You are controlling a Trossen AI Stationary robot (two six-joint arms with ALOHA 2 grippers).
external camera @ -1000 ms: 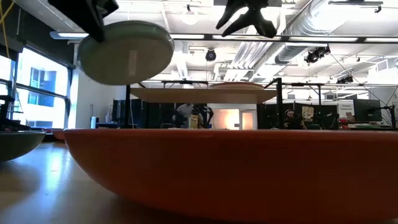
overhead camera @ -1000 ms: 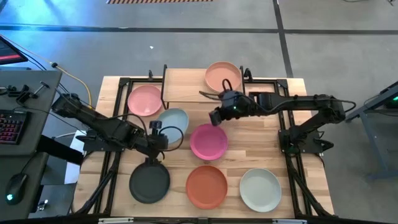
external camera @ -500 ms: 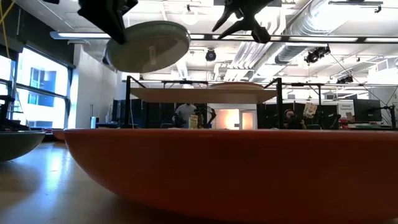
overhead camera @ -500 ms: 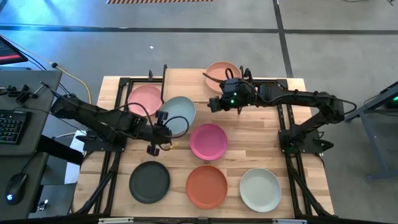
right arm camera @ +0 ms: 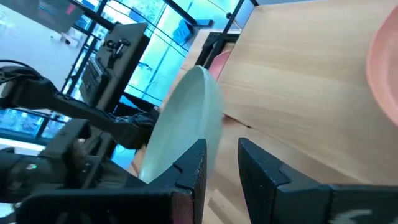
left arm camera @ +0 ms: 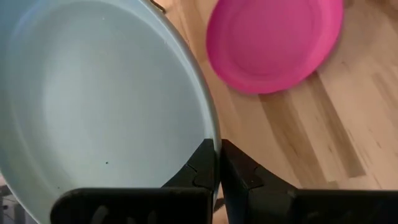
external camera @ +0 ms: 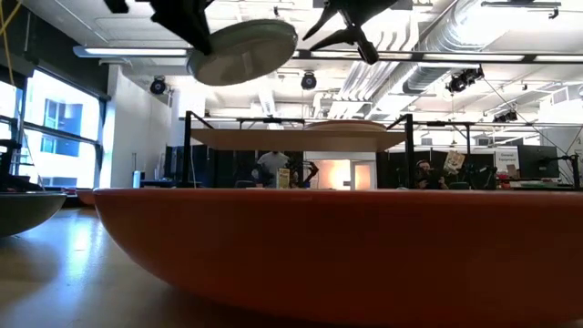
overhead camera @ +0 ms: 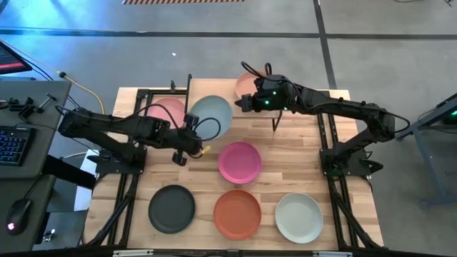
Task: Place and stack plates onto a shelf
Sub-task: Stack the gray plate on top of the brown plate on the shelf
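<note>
My left gripper (overhead camera: 191, 130) is shut on the sage green plate (overhead camera: 212, 116), which is lifted clear over the near left part of the shelf (overhead camera: 214, 87); the low view shows the plate (external camera: 241, 50) tilted, high above the shelf top (external camera: 291, 138). A peach-tan plate (overhead camera: 250, 82) rests on the shelf's right part. My right gripper (overhead camera: 246, 102) is open and hovers beside that plate, holding nothing. The light pink plate (overhead camera: 163, 113), magenta plate (overhead camera: 239, 162), charcoal plate (overhead camera: 171, 208), terracotta plate (overhead camera: 237, 213) and pale mint-white plate (overhead camera: 299, 218) lie on the table. My left gripper pinches the sage green plate's rim (left arm camera: 212, 134) between its two fingers (left arm camera: 202, 165), at the edge nearest the arm. The fingers come slanting from the table's left and near side. The plate is lifted clear and tilted, reaching out beyond the fingertips.
The shelf's black metal frame (overhead camera: 187, 93) stands at the table's far side. The terracotta plate (external camera: 346, 246) fills the foreground of the low view. Bare tabletop (overhead camera: 300, 150) lies right of the magenta plate. People and desks show in the room behind.
My left gripper has carried the sage green plate up and toward the far edge, slightly rightward, from above the table to over the shelf's near left part. My right gripper has moved toward the far edge, ending beside the peach-tan plate.
</note>
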